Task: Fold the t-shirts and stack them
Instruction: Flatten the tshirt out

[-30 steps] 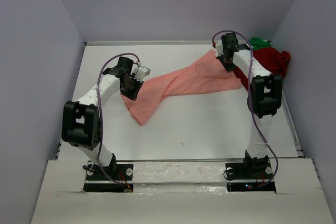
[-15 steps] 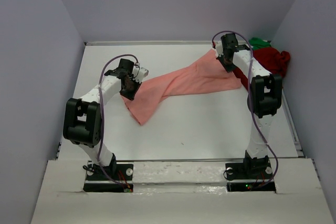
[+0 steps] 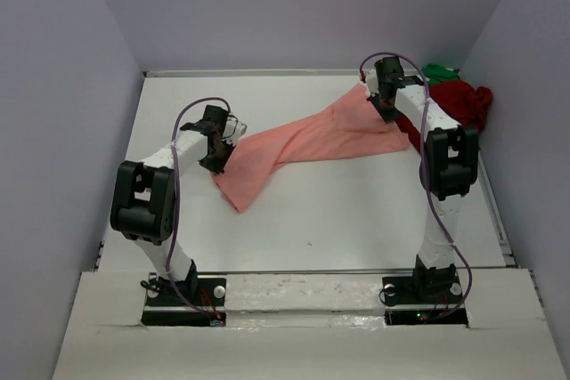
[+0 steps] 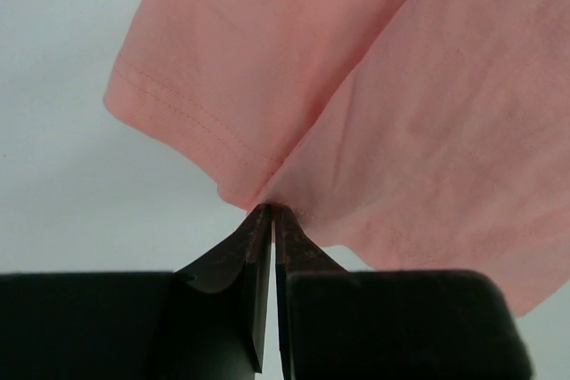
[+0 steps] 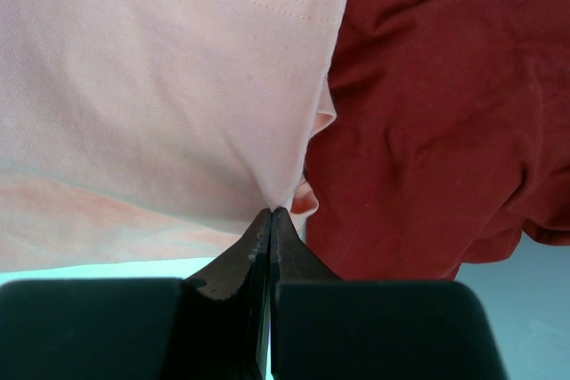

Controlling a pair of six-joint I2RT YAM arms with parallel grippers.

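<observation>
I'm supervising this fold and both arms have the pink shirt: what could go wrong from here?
1. The left gripper and right gripper each pinch only a small tuck of the salmon-pink t-shirt; a pull may slip it free.
2. The right pinch sits against the dark red t-shirt, which might get dragged along.
3. The pink cloth looks twisted between the arms, so it may spread unevenly.

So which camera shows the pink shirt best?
The top camera. It shows the whole pink shirt, stretched between the left gripper and the right gripper. Each wrist camera shows only a close-up patch of the cloth with some hem stitching, pinched at that gripper's own closed fingertips.
</observation>
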